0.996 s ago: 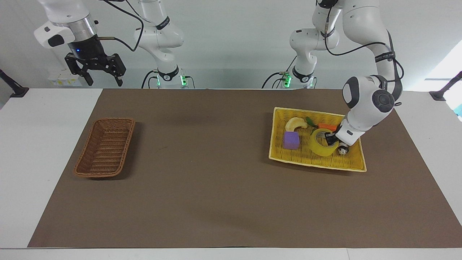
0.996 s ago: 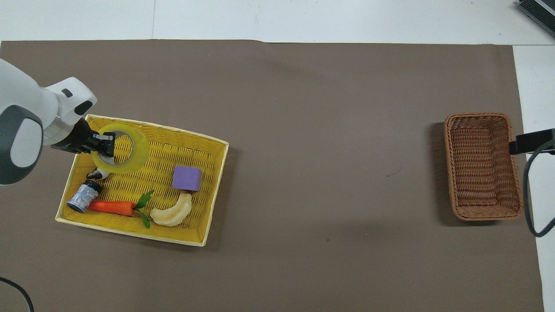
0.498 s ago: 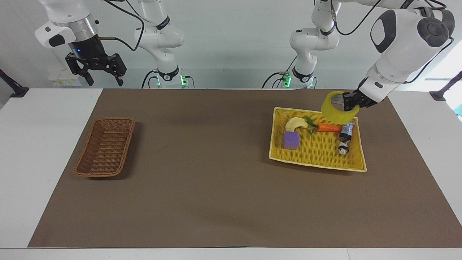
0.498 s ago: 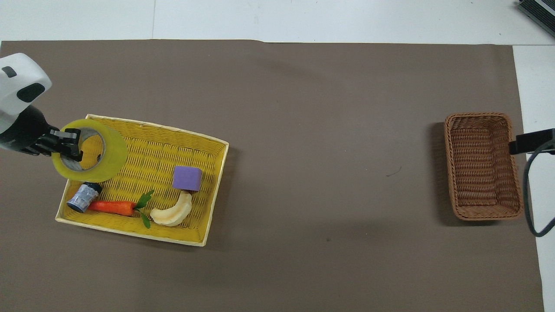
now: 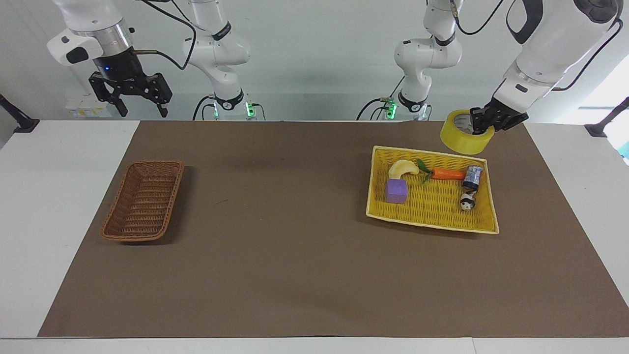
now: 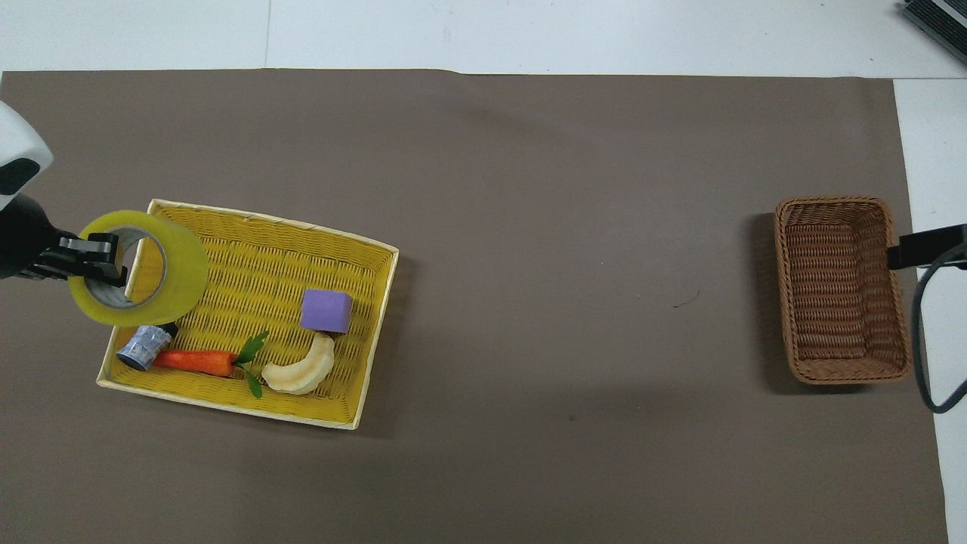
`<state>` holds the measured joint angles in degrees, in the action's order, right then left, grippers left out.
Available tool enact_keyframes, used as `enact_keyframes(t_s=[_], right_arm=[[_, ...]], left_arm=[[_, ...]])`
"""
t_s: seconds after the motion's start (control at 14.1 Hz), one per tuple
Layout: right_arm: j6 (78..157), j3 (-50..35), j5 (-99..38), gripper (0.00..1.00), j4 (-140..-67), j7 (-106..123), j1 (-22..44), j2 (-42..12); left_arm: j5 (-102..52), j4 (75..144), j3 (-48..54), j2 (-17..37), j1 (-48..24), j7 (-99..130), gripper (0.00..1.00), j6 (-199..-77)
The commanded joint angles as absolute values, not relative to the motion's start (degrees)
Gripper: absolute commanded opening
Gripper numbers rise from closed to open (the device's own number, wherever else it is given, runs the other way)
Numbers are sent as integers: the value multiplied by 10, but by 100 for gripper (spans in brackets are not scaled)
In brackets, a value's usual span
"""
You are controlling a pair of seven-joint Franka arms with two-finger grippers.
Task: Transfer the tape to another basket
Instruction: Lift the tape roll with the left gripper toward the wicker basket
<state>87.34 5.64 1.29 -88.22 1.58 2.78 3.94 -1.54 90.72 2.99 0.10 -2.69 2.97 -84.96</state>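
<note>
Gripping the tape [image 5: 465, 133], left hand [image 6: 106, 257] partly cut off overhead.

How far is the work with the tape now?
Done: the tape is out of the yellow basket, lifted. In hand: the left gripper is shut on its rim, in the air. Left: carrying it to the empty brown basket. The right gripper waits open.
</note>
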Motion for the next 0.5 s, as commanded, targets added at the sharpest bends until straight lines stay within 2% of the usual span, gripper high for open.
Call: enact_keyframes(t_s=[0.0, 0.43], right_arm=[[875, 54, 9, 100, -893, 14, 25, 49], [875, 54, 9, 100, -893, 14, 25, 49]], left_arm=[[-18, 934, 27, -19, -52, 60, 0, -870], [-57, 934, 28, -16, -140, 180, 0, -871]])
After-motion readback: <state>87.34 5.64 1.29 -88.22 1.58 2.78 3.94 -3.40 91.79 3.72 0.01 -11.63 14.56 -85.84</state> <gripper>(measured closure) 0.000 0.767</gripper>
